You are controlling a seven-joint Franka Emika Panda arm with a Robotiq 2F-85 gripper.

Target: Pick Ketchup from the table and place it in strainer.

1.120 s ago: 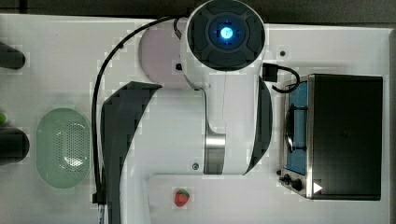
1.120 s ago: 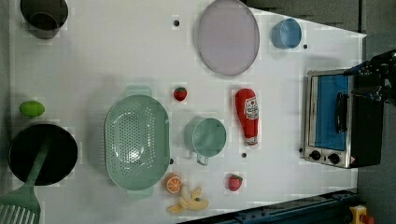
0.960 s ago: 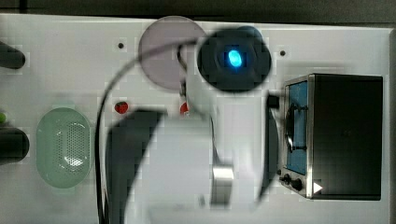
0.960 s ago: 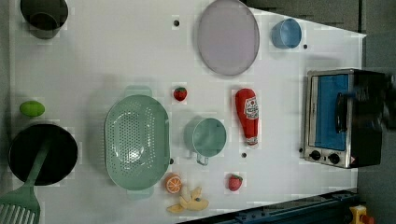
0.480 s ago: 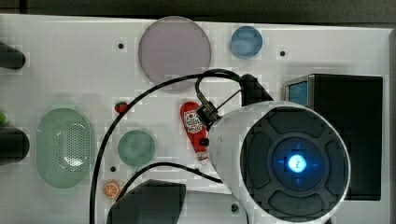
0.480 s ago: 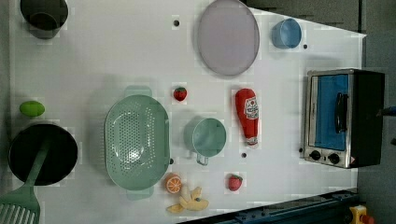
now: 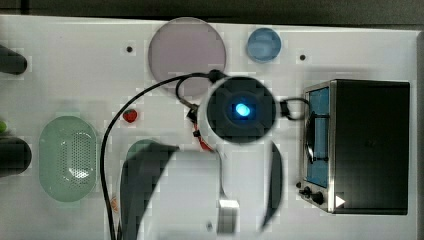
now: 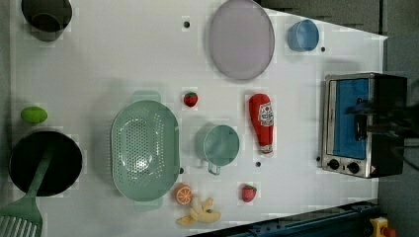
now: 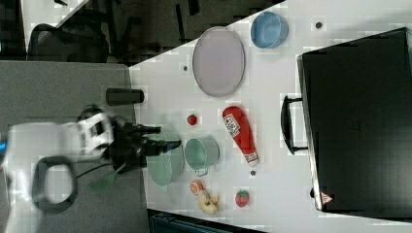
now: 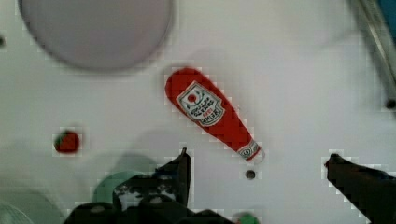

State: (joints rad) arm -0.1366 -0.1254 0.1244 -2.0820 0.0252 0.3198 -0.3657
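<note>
Ketchup point(image 8: 262, 123) lies flat on the white table point(image 8: 123, 54), cap toward six o'clock in the left view, untouched. The arm has swung back over it since half a second ago. Gripper point(image 10: 257, 161) hangs spread wide above the bottle, holding nothing. Strainer point(image 8: 144, 149) sits at nine o'clock of the ketchup, a green cup point(image 8: 217, 144) between them; toaster oven point(image 8: 363, 123) at three o'clock, clear table between.
</note>
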